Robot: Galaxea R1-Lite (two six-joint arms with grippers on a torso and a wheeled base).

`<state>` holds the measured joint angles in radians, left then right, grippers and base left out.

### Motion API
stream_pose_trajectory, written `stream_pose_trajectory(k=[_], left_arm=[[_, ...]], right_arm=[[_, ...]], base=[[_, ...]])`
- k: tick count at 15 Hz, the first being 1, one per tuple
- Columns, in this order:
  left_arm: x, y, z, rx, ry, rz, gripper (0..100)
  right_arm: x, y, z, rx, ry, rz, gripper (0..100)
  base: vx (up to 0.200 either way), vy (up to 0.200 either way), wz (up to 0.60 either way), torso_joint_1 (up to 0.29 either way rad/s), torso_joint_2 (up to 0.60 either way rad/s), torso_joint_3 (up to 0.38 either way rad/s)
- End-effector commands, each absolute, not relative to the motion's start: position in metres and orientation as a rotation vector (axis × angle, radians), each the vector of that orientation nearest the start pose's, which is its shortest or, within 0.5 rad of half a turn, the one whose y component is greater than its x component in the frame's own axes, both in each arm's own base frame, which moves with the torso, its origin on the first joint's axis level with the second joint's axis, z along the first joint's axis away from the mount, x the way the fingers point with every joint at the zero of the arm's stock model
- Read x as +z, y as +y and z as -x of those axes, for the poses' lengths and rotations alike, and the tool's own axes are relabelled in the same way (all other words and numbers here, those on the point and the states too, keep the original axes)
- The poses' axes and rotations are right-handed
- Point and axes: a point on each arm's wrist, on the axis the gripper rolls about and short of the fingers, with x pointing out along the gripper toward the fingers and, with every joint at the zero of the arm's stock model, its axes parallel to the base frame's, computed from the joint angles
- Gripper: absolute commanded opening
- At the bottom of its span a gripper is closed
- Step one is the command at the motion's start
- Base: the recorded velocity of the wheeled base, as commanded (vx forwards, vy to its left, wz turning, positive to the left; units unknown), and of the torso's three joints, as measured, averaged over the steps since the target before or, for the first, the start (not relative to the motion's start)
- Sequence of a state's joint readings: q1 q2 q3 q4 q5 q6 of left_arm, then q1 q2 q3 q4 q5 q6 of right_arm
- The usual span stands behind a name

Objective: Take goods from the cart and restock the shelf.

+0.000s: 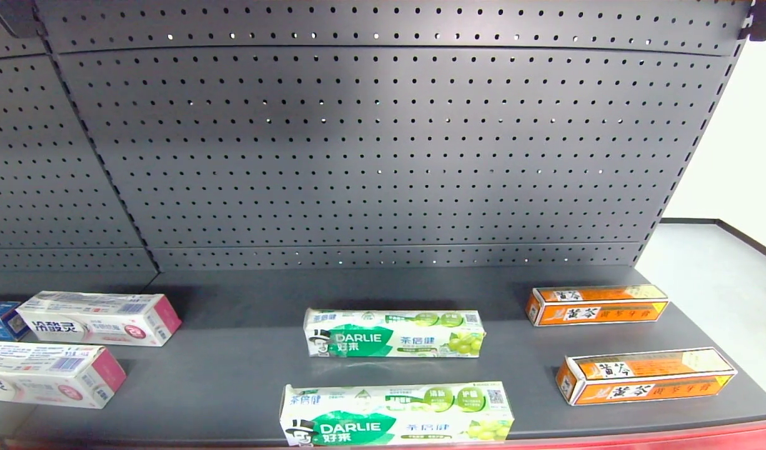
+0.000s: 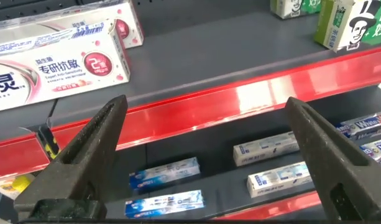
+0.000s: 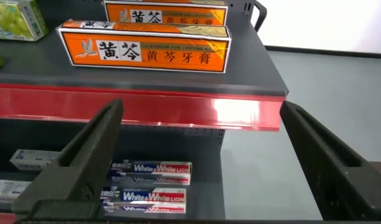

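A dark pegboard backs the grey shelf. On it, pink-white boxes lie at the left end, green boxes in the middle and orange boxes at the right end. The left gripper, fingers wide apart, hangs before the shelf's red front edge, below the pink-white boxes. The right gripper, equally spread, hangs below the orange boxes.

Upper shelf: two pink boxes, two green, two orange, one blue.
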<state>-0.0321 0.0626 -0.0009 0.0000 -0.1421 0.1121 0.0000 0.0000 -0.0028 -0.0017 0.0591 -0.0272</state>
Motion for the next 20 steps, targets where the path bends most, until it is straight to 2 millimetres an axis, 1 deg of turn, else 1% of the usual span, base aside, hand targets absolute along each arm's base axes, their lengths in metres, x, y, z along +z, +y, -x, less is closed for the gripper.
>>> stream_pose_trajectory(k=[1,3,4,10,15,16,20], left_arm=[[0.0772,-0.0026,0.0183,-0.178,0.053,-0.108,100],[0.0772,-0.0028,0.0185,-0.169,0.05,-0.108,100],[0.0756,-0.0036,0.0227,-0.111,-0.003,-0.104,100],[0.0755,-0.0024,0.0229,-0.092,-0.003,-0.055,100],[0.0755,-0.0024,0.0229,-0.094,-0.003,-0.058,100],[0.0755,-0.0024,0.0229,-0.092,-0.003,-0.057,100],[0.0755,-0.0025,0.0229,-0.095,-0.003,-0.063,100]], right_arm=[[0.0761,0.0013,0.023,0.058,-0.004,0.028,100],[0.0761,0.0013,0.023,0.057,-0.004,0.026,100],[0.0761,0.0013,0.023,0.058,-0.004,0.026,100],[0.0761,0.0009,0.0229,0.04,-0.003,0.008,100],[0.0761,0.001,0.0229,0.04,-0.003,0.008,100],[0.0761,0.001,0.0229,0.04,-0.003,0.008,100],[0.0761,0.0009,0.0229,0.04,-0.003,0.008,100]], base=[[0.0,0.0,0.0,0.0,0.0,0.0],[0.0,0.0,0.0,0.0,0.0,0.0],[0.0,0.0,0.0,0.0,0.0,0.0],[0.0,0.0,0.0,0.0,0.0,0.0],[0.0,0.0,0.0,0.0,0.0,0.0],[-0.2,0.0,0.0,0.007,0.0,0.002],[0.0,0.0,0.0,0.0,0.0,0.0]])
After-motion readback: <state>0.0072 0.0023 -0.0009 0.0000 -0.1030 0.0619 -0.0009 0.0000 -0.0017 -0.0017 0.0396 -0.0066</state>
